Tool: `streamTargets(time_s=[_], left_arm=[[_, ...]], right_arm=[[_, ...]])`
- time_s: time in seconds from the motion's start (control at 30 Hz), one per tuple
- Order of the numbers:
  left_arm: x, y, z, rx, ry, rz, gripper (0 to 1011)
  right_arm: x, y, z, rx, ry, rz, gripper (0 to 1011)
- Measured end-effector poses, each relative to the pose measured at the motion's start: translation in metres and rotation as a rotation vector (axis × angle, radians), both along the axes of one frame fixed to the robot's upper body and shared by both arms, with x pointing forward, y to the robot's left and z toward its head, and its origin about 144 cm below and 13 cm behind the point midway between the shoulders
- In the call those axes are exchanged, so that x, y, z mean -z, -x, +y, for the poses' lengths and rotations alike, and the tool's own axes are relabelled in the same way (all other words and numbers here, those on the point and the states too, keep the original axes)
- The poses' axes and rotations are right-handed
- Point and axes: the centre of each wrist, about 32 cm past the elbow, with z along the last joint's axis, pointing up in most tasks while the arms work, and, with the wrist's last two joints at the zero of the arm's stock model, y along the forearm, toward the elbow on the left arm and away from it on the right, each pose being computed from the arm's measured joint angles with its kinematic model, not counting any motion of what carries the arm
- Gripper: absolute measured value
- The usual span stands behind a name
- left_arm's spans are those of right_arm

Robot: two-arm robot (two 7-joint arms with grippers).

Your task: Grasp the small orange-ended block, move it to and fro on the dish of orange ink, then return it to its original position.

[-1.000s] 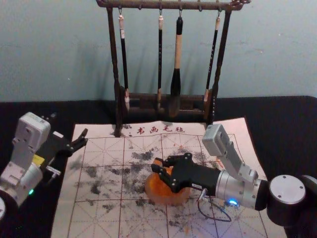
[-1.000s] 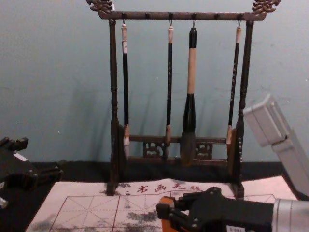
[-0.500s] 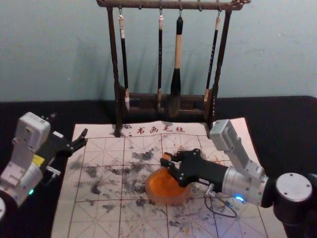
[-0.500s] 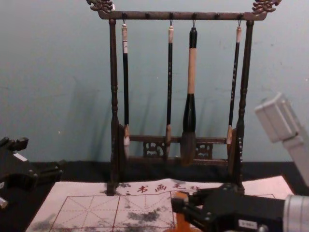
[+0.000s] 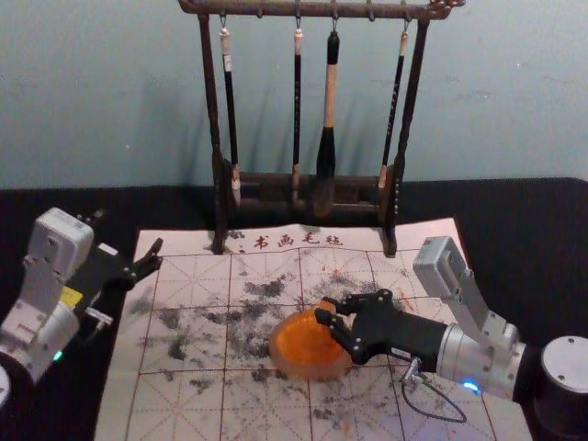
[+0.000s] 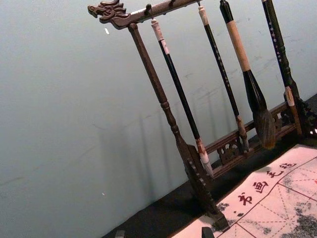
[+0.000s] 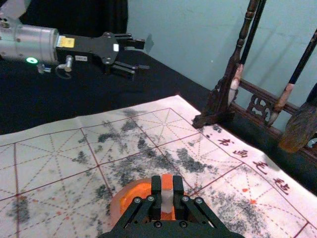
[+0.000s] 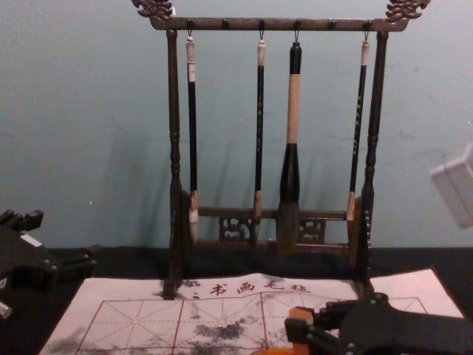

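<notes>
Rightward since the earlier frame go the block (image 7: pixel 167 201) and right gripper (image 5: pixel 325 309). Well left of the dish (image 5: pixel 278 367), the left gripper (image 7: pixel 142 55) idles, fingers apart. At the dish's far-right edge, the right fingers clamp the block, long axis near upright; the next stroke probably needs to run leftward over the dish.

Carved rack (image 8: pixel 236 24), four hanging brushes (image 8: pixel 193 140), the thickest third from left, gridded mat (image 5: pixel 188 276) with dark smudges, red characters (image 8: pixel 244 287), black table (image 5: pixel 537 243), pale wall (image 5: pixel 101 92)
</notes>
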Motion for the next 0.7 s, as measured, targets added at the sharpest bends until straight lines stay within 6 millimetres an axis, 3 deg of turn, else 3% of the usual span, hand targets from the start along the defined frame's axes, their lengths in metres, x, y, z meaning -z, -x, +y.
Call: streamTargets(time_s=[0.7], left_arm=[[0.0, 0.0, 0.0, 0.0, 0.0, 0.0, 1001]], right_arm=[[0.002, 0.006, 0.015, -0.066, -0.003, 0.022, 80]])
